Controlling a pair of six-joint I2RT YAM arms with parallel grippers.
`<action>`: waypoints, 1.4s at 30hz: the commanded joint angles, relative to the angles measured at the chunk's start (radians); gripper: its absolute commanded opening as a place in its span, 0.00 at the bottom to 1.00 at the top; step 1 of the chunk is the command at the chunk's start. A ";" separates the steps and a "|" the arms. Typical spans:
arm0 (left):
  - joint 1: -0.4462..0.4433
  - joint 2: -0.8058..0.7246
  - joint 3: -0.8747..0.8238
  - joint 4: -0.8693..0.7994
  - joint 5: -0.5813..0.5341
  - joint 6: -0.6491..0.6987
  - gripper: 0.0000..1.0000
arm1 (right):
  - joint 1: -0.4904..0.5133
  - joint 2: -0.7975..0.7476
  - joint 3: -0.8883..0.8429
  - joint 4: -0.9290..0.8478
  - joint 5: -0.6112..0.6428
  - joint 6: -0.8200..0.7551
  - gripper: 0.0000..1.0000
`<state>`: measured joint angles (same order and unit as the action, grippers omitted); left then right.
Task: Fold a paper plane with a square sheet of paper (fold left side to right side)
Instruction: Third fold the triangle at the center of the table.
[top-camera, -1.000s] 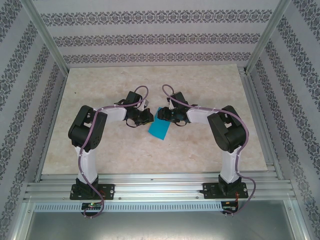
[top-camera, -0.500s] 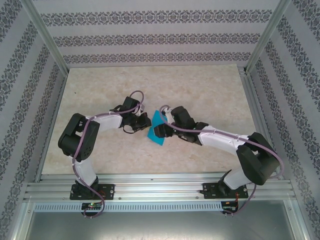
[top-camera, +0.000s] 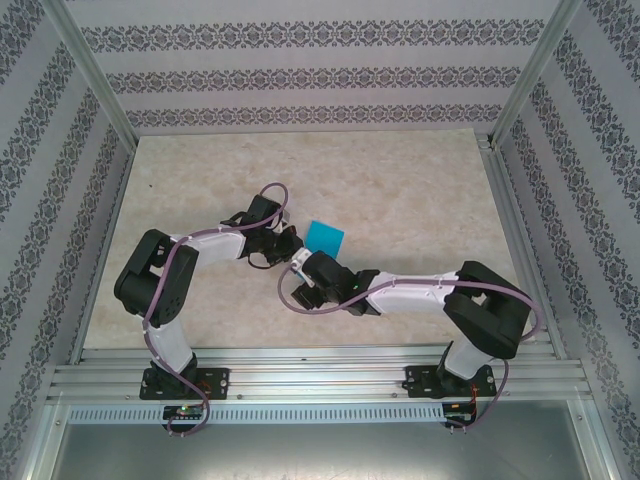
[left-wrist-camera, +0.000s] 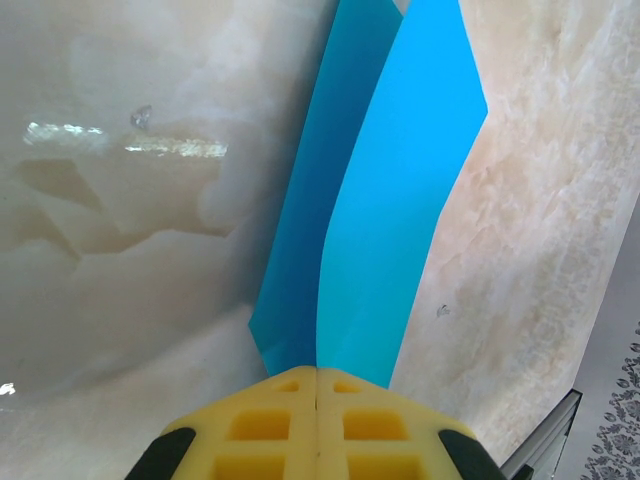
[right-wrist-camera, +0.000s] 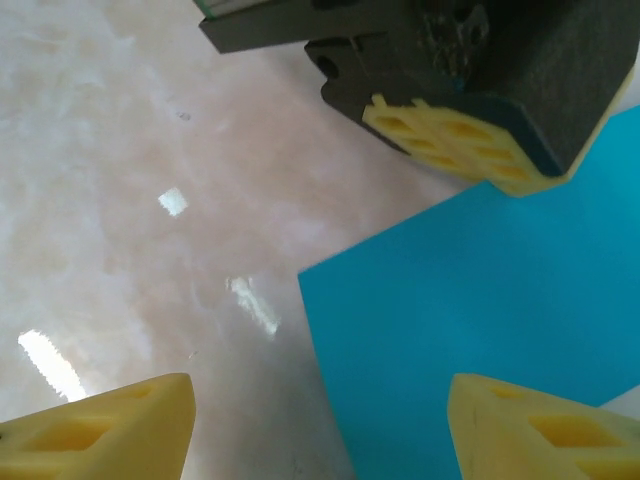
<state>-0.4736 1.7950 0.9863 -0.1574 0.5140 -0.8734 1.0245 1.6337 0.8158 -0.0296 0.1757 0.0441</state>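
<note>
**Entry: left claw** (top-camera: 284, 243)
- State: pads pressed fully together, pinching one edge of the square sheet of paper (top-camera: 326, 237).
- Wrist view: the sheet (left-wrist-camera: 400, 200) runs straight out ahead of the claw (left-wrist-camera: 318, 405) in two layers, one darker and one brighter. They meet along a line leading away from the pads. It looks doubled over, but the layers gape rather than lie flat.

**Entry: right claw** (top-camera: 298, 285)
- State: jaws well apart, gripping nothing.
- Position: just to the near side of the left claw, low over the counter (top-camera: 400, 180).
- Wrist view: a corner of the sheet (right-wrist-camera: 480, 330) lies ahead of this claw (right-wrist-camera: 320, 430), untouched. Beyond that corner the left claw (right-wrist-camera: 470, 130) sits clamped on the sheet's far edge.

**Change noted**
- A second ago the right claw faced the left claw across the sheet, jaws narrower.
- It has since passed over the sheet, widened, and come out on the near side.
- The sheet then trailed toward the near side of the left claw. It now lies out beside that claw, on the side away from its arm, partly hidden under the right claw.

**Bearing on task (judgement)**
- The left-to-right fold appears carried over and let go.
- The crease is probably not yet pressed down.
- With a single pinch holding it, the layers may spring apart.
</note>
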 joint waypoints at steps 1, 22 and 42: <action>-0.011 -0.034 -0.001 -0.001 -0.011 -0.010 0.00 | 0.013 0.052 0.070 0.015 0.081 -0.046 0.63; 0.037 -0.176 0.122 -0.297 -0.145 0.207 0.49 | -0.047 -0.035 -0.019 0.039 -0.119 0.013 0.00; -0.026 0.261 0.380 -0.281 -0.033 0.328 0.23 | -0.127 0.015 -0.035 0.089 -0.284 0.113 0.00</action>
<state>-0.4934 2.0426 1.3350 -0.4198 0.4877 -0.5816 0.9180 1.6352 0.7967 0.0235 -0.0463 0.1135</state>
